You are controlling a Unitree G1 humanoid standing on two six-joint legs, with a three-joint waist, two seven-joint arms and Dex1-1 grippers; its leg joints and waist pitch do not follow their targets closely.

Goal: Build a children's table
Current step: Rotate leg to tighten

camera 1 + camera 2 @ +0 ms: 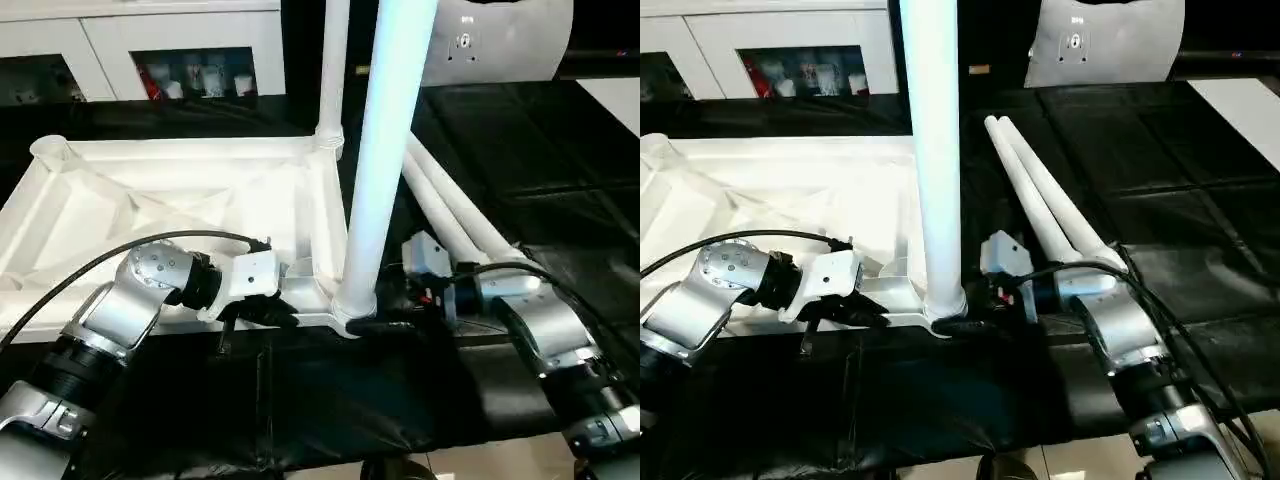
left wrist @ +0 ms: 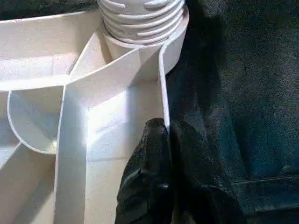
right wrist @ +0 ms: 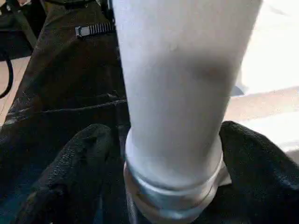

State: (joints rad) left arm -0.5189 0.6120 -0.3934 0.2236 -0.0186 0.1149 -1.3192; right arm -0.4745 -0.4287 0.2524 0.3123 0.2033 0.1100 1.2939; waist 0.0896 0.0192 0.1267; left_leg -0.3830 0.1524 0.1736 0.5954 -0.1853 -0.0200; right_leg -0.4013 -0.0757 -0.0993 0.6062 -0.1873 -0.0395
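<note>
Silver forearms lead the head view, the upturned table top (image 1: 150,200) at 10 o'clock; left wrist view, left gripper (image 2: 169,133) pinches its rim shut; right wrist view, right gripper (image 3: 168,149) straddles the upright leg (image 3: 173,93), fingers spread.

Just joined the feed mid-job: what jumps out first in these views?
A white leg stands upright in the near corner socket of the upside-down table top, dominating the middle of the head view. The right gripper straddles its base, fingers on either side, while the left gripper pinches the top's rim beside that socket. Two spare legs lie on the black cloth to the right.
</note>
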